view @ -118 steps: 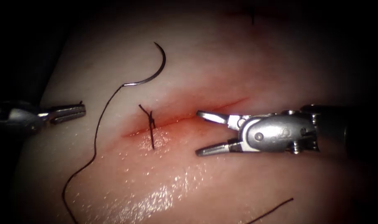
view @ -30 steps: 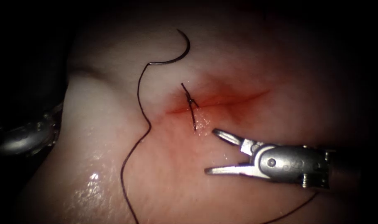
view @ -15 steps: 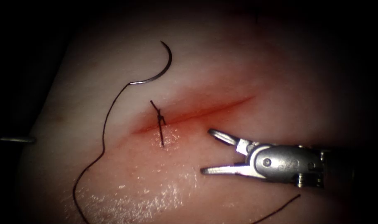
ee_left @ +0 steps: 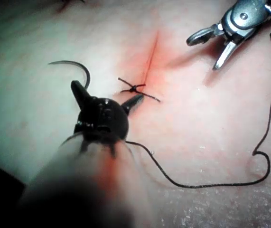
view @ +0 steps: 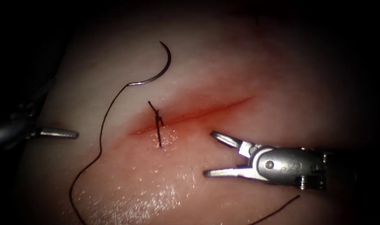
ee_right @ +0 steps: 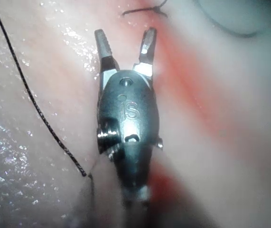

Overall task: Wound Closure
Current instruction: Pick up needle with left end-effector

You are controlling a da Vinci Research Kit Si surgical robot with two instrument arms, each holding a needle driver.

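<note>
The curved needle (view: 161, 71) lies loose on the tissue (view: 248, 62), above the left end of the cut (view: 198, 111), not in the tissue. Its thread (view: 99, 141) trails down the left side. A tied knot (view: 157, 121) with two short ends crosses the cut near its left end. My left tool (view: 71, 134) reaches in from the left and holds nothing; the left wrist view shows its jaws (ee_left: 107, 92) spread, just short of the knot (ee_left: 134, 88) and needle (ee_left: 78, 66). My right tool (view: 209, 153) hovers below the cut, jaws wide open and empty (ee_right: 125, 40).
A loose length of thread (view: 277, 210) lies under the right tool's shaft, also seen as thread (ee_right: 31, 95) beside that tool. Red fluid (view: 177, 114) stains the tissue along the cut. Wet glints mark the near tissue (view: 148, 204).
The left tool has come in from the left edge toward the cut, and the tissue it had bulged up a second ago lies flat again. The right tool has barely moved.
</note>
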